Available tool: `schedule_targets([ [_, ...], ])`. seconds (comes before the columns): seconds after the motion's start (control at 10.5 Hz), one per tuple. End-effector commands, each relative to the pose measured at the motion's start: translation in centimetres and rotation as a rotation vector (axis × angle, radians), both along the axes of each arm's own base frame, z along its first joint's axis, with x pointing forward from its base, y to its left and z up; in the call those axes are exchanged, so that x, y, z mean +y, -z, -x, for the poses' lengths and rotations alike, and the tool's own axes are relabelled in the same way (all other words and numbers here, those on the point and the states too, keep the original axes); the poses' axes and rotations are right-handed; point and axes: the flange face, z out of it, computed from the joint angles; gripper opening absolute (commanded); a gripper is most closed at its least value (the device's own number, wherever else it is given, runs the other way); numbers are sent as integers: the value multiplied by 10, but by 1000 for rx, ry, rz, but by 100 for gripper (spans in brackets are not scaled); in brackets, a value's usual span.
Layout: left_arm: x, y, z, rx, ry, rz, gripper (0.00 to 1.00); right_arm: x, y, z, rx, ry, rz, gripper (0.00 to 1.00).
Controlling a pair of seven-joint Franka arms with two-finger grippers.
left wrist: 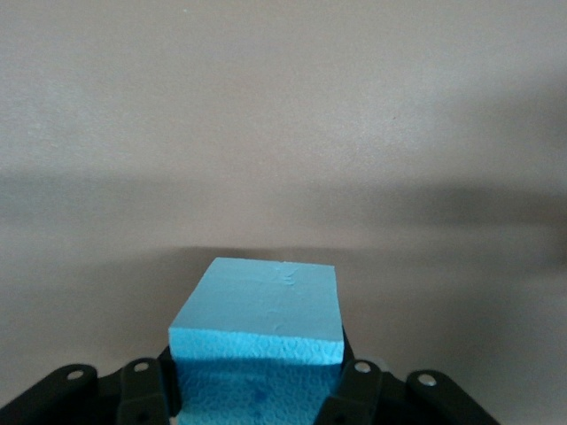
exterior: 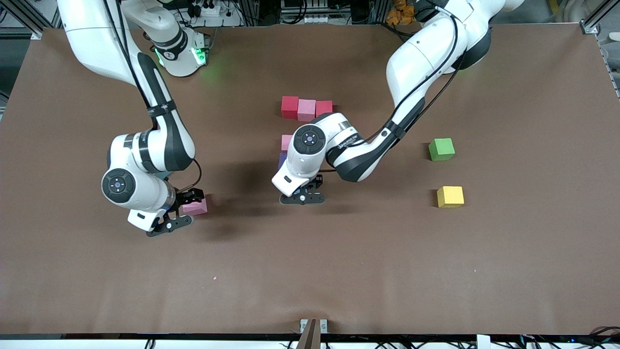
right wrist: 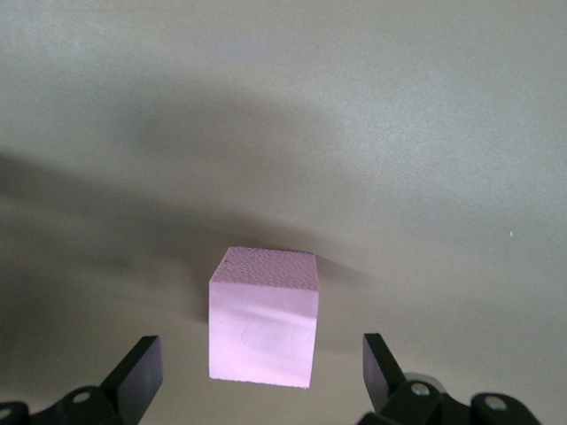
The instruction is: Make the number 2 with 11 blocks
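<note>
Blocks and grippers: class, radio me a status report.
Left gripper shut on light blue block, by the row's end. Right gripper open above pink block on table. Nothing blocking.

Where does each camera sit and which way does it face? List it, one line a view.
Front view: high across the table, facing both arms' bases; shows both arms.
Left wrist view: on the left arm, looking past its end effector, shut on the blue block.
Right wrist view: on the right arm, looking at the pink block below its open end effector.
Shared: that pink block also shows in the front view.
</note>
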Motion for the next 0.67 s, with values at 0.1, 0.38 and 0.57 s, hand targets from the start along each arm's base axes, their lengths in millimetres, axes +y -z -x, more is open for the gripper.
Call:
schedule_targets([
  [0.1,-13,11,5,26,16,36,5,-5,14,-1,-5,2,-1,100],
  [0.38,-16,14,10,29,23,35,5,-23,17,-3,3,34,1,100],
  [0.57,-16,18,10,31,26,32,5,-26,15,-10,-18,41,-1,100],
])
